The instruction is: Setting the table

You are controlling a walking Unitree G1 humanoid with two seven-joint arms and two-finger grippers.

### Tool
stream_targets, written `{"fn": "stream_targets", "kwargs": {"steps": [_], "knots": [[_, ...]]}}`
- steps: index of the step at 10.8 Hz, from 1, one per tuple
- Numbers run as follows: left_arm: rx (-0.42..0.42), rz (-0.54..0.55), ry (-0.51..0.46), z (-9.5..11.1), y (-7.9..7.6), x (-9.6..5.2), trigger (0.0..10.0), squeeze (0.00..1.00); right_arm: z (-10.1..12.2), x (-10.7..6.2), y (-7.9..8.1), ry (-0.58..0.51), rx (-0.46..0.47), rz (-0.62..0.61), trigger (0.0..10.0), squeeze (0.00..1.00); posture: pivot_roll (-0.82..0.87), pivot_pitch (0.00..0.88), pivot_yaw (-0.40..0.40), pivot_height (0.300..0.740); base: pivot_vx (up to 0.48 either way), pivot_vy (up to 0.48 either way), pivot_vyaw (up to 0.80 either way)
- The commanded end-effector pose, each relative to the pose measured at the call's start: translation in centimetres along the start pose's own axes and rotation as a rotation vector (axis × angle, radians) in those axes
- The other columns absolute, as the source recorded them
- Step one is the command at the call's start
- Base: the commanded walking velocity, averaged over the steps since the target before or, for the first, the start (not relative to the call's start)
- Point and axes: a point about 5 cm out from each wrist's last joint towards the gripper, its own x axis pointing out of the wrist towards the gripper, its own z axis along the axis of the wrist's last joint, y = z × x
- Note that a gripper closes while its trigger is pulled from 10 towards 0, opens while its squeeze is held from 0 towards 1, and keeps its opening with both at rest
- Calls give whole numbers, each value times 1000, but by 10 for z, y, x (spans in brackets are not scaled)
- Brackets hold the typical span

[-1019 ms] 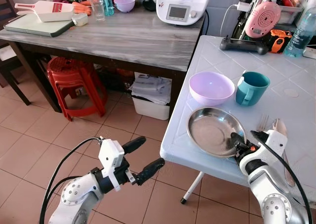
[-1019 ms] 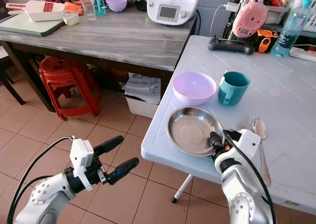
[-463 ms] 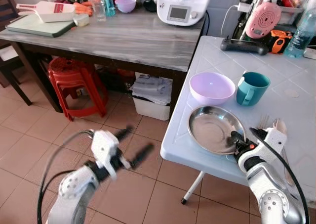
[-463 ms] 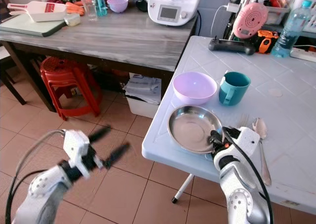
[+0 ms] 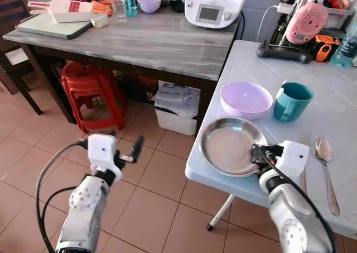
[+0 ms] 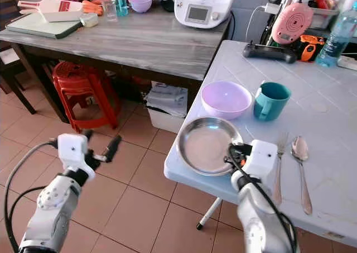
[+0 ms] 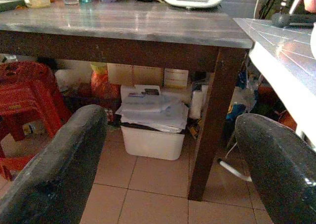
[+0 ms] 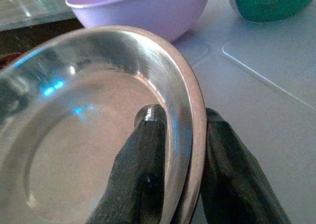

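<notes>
A shiny steel plate (image 5: 231,146) lies at the near left edge of the white tiled table (image 5: 334,110). My right gripper (image 5: 257,152) is shut on the plate's right rim; the right wrist view has one finger (image 8: 140,164) inside the rim and the other outside. Behind the plate stand a lilac bowl (image 5: 245,98) and a teal mug (image 5: 292,100). A fork (image 5: 304,175) and a spoon (image 5: 323,149) lie to the plate's right. My left gripper (image 5: 134,149) is open over the tiled floor, holding nothing.
A grey wooden table (image 5: 139,41) to the left carries a kitchen machine (image 5: 215,4), a cutting board and bottles. Under it are a red stool (image 5: 89,85) and a white bin (image 5: 177,119). Chargers and a water bottle crowd the white table's far end.
The right gripper has drawn the plate leftward toward the table's edge, away from the fork. The left arm has swung sideways and turned. The camera has shifted slightly.
</notes>
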Motion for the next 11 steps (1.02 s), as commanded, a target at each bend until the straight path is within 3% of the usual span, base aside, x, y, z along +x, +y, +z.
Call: {"fn": "stream_targets", "kwargs": {"steps": [1,3,5,11], "knots": [[0,21,13,-3,2,1,10000,0,2,-4,0,-26,-16,-18,10000,0,3,40,28,740,0,0,0],[-28,58,-1,-1,4,7,10000,0,5,-3,4,-58,-5,-11,10000,0,0,37,32,740,0,0,0],[-42,71,-17,2,5,13,10000,0,6,-3,5,-69,-18,-6,10000,0,-2,35,33,740,0,0,-766],[-63,59,-27,2,1,15,10000,0,14,-7,12,-133,-34,27,10000,0,-3,47,31,740,0,355,-72]]}}
